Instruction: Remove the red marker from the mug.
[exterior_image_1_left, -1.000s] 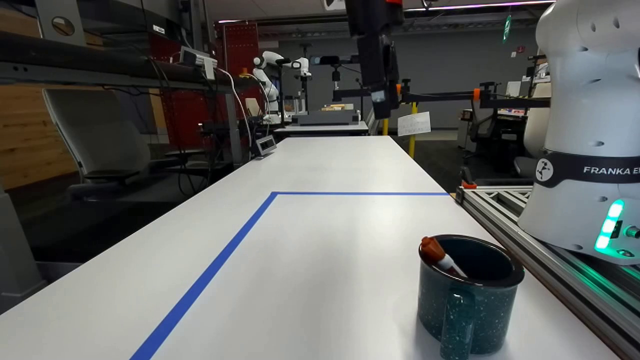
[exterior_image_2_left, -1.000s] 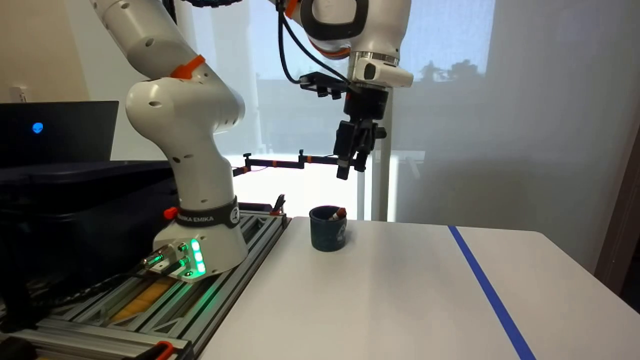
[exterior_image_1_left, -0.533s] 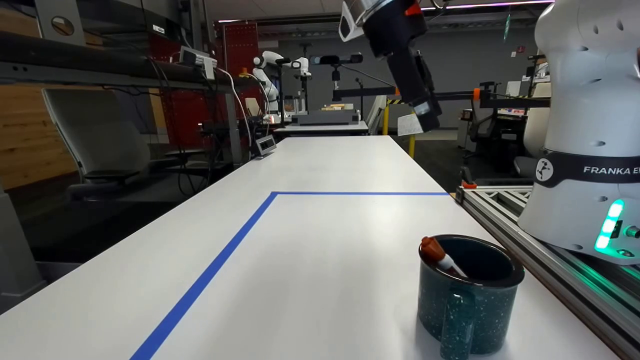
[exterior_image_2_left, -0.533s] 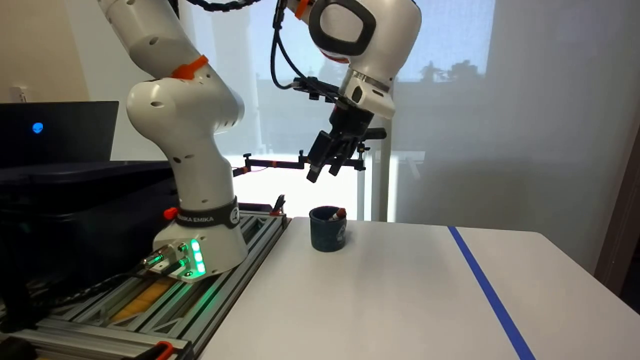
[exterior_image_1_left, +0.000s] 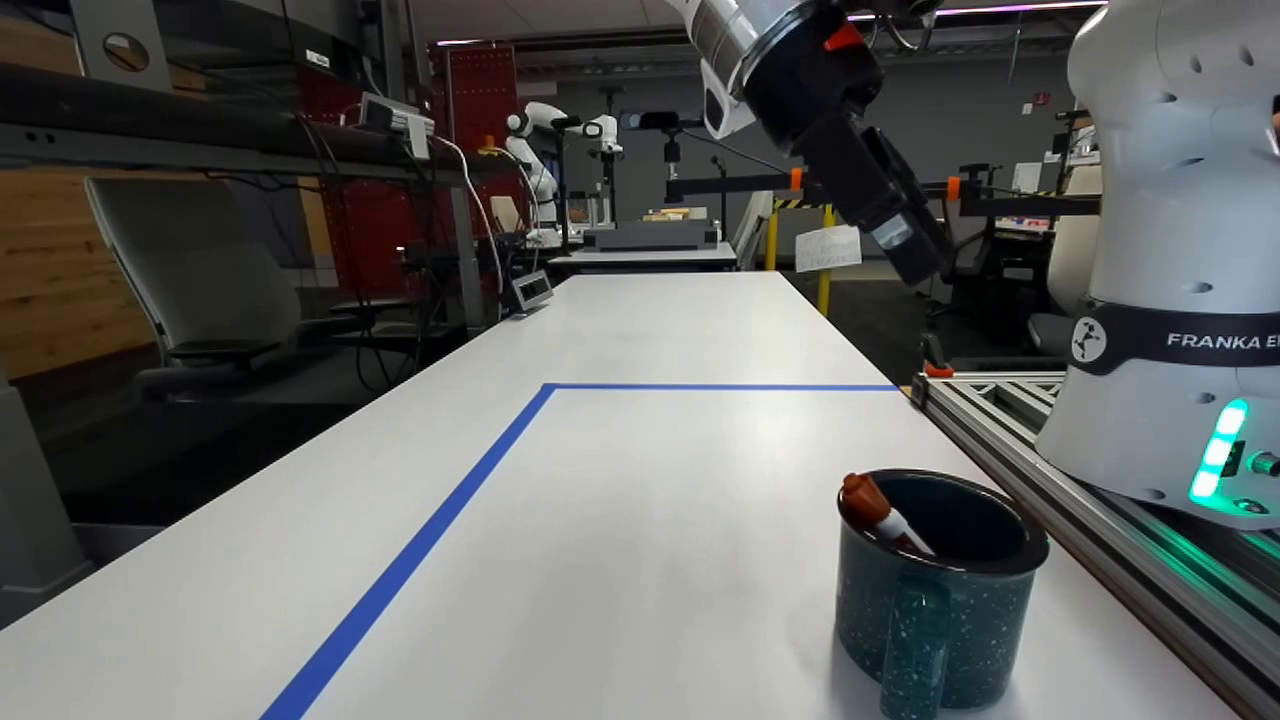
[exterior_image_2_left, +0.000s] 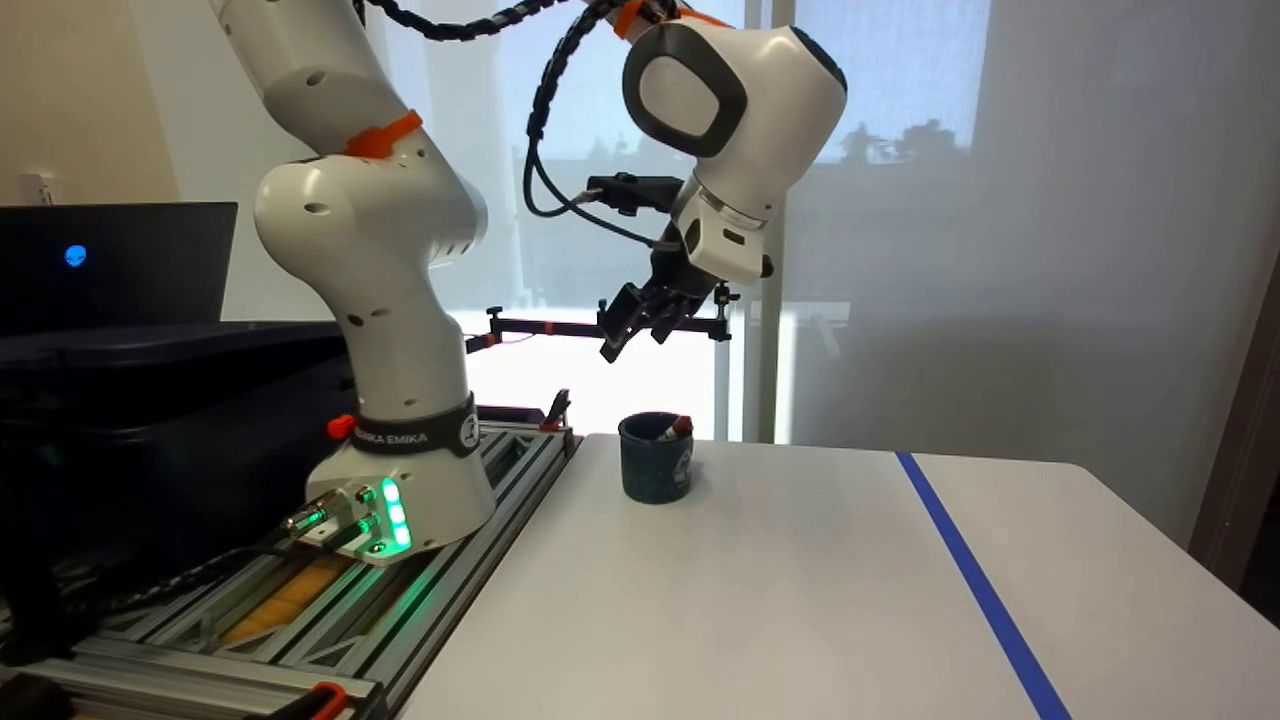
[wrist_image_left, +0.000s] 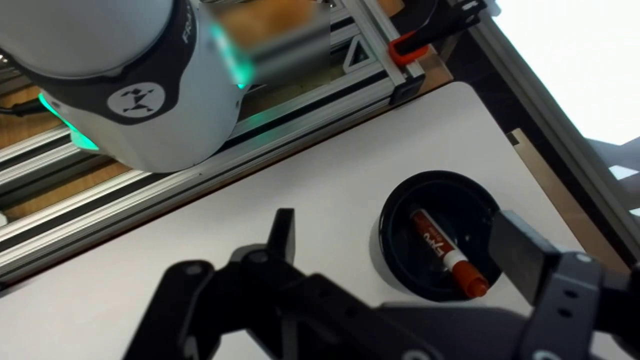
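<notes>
Robotiq gripper (wrist_image_left: 404, 245), wrist view: wide, its pads (wrist_image_left: 520, 255) standing well apart. The mug (wrist_image_left: 392, 240), seen past the gap, is upright on the white tabletop (wrist_image_left: 325, 215) near a rounded corner; the pad at the frame's right covers a little of its rim. The red marker (wrist_image_left: 447, 252) is inside the mug, lying aslant, with white lettering on the barrel, a white band, and its cap (wrist_image_left: 467, 280) crossing the rim. Franka Emika Panda base (wrist_image_left: 200, 125) occupies the upper left, alongside aluminium rails (wrist_image_left: 100, 197) (one patch beside it is blurred and unreadable).

In an exterior view, the gripper (exterior_image_1_left: 930, 255) is tilted, tips down toward the frame's right, higher than the mug and apart from it; pad spacing cannot be judged from this angle. The mug, speckled dark teal-green, presents its handle (exterior_image_1_left: 917, 640) to the camera. The marker leans on the rim, cap above it, lower end hidden within. Blue tape (exterior_image_1_left: 430, 525) marks the tabletop.

In an exterior view, the gripper (exterior_image_2_left: 635, 345) hangs tilted above the mug and clear of it, its fingers (exterior_image_2_left: 618, 320) visibly spread. The marker's cap shows at the rim on the frame's right. The mug stands beside the rails, near the tabletop's far edge. A black laptop lid (exterior_image_2_left: 140, 265), bearing a lit blue emblem, is at the frame's left.
</notes>
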